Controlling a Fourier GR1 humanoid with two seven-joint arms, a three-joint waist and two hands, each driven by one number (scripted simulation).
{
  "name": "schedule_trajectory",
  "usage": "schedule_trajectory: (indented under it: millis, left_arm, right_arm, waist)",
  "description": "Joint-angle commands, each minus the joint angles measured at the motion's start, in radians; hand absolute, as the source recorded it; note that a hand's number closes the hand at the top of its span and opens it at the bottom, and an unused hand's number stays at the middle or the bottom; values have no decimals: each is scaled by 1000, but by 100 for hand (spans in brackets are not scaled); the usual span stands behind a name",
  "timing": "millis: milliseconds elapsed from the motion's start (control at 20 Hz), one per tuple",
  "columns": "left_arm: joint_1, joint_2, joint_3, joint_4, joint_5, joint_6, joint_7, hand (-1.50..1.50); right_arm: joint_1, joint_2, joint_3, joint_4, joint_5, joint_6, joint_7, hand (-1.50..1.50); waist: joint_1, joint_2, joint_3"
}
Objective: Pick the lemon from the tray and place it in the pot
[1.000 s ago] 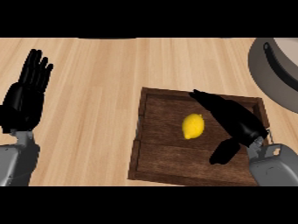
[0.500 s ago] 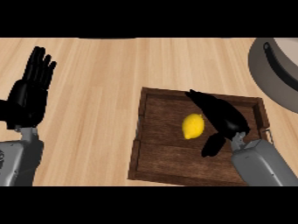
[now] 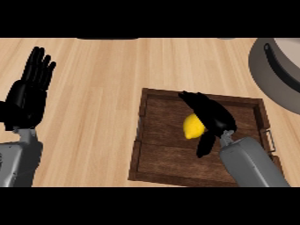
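Closing on the fruit: you are bringing the right hand (image 3: 209,117) in over the wooden tray (image 3: 159,158), with its grey forearm entering from the lower edge and crossing the tray's near right corner. The thumb is hanging down at the near side of the lemon (image 3: 192,126), while the fingers are reaching past and above it toward the far rail. The hand is lying against the fruit's right side and covering part of it, but the fingers are looking spread and fairly straight rather than wrapped, so you are probably not yet holding it; whether the palm is actually touching cannot be told from this view. The lemon is resting on the tray floor, near the middle and slightly toward the far side.

To do this step well, you are aiming to settle the palm lower and centre it on the fruit, then curl fingers and thumb around opposite sides before any lift, since a rounded lemon is likely to roll away from a one-sided touch.

At the left, near the edge, the left hand (image 3: 27,94) is resting open, fingers up.

Farthest, at the upper right and partly cut off, the grey pot (image 3: 281,83) is waiting, just beyond the tray's far right corner.
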Motion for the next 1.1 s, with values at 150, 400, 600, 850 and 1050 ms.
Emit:
schedule_trajectory:
  millis: [150, 400, 600, 850, 1050]
  left_arm:
    - [-38, -18, 3, 36, -19, 26, 2, 0]
    - [37, 18, 30, -17, 36, -53, -10, 0]
    - [38, -2, 21, -14, 16, -31, -10, 0]
    - [-15, -18, 24, 42, 2, -8, -17, 0]
    - [28, -5, 1, -72, -19, -4, 32, 0]
  right_arm:
    - [-14, 0, 45, 122, 42, -65, -228, 150]
    - [-8, 73, 100, 87, 116, -97, -169, 150]
    - [6, 50, 65, 116, 138, -141, -225, 150]
    - [73, 78, 107, -64, 260, -192, -71, 150]
    - [57, 55, 31, -220, 235, -113, -6, 150]
  waist:
    - [5, 9, 6]
    - [10, 6, 5]
    - [4, 6, 5]
    - [-8, 4, 5]
    - [-4, 1, 5]
